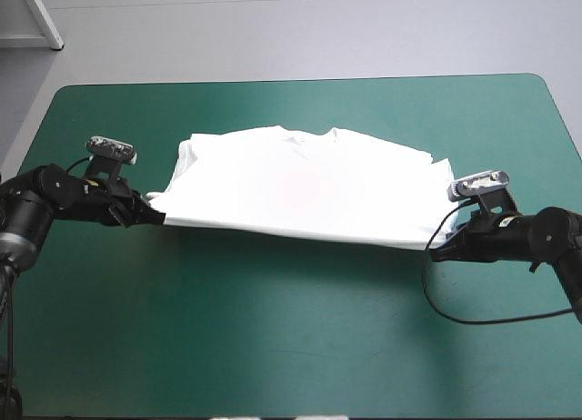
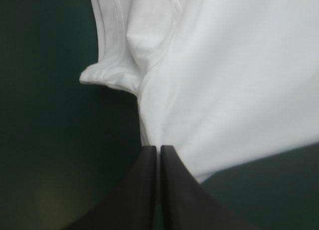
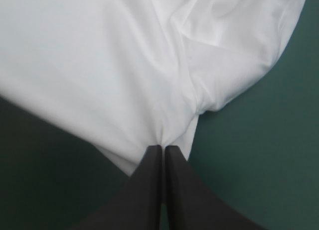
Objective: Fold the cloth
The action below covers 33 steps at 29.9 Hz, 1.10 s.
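The white short-sleeved fabric T-shirt [image 1: 300,188] is stretching smooth between the two end effectors. Its far part is lying on the teal-green counter [image 1: 273,347] ahead of them. The left end effector [image 1: 156,217] and the right end effector [image 1: 438,247] are each pinching a lifted near corner, black fingers nearly closed.

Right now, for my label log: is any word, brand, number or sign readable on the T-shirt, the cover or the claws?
None can be read.
The white T-shirt shows no legible print or tag.
The teal-green cover is plain.
The left claw and right claw, both pinching the T-shirt, carry no markings.
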Tool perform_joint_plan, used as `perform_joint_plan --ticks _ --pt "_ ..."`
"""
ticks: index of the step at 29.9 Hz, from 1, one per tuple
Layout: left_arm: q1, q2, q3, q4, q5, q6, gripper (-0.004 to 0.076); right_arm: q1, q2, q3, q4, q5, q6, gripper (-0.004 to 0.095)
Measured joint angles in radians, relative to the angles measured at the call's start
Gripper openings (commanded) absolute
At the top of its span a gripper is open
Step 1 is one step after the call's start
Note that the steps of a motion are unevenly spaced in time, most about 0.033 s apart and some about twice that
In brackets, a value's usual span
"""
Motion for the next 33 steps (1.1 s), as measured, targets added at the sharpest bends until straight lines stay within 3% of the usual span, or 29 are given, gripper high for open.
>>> perform_joint_plan --ticks 18,22,25,28,33 --pt "0.001 -0.337 0.393 -0.045 0.126 -0.067 0.0019 0.0 -0.33 0.307 0.034 0.126 0.08 -0.0009" --pt "0.001 -0.353 0.41 -0.028 0.127 -0.088 0.0019 0.0 -0.333 0.311 0.025 0.167 0.095 0.0133" --pt "0.001 -0.354 0.41 -0.026 0.126 -0.088 0.0026 0.0 -0.333 0.311 -0.006 0.169 0.105 0.0343" --pt "0.001 -0.354 0.41 -0.021 0.125 -0.078 0.0107 0.0 -0.333 0.311 -0.054 0.162 0.134 0.0504" --pt "0.001 -0.355 0.41 0.012 0.146 -0.066 0.0404 0.0 -0.339 0.302 -0.123 0.147 0.198 0.0509"
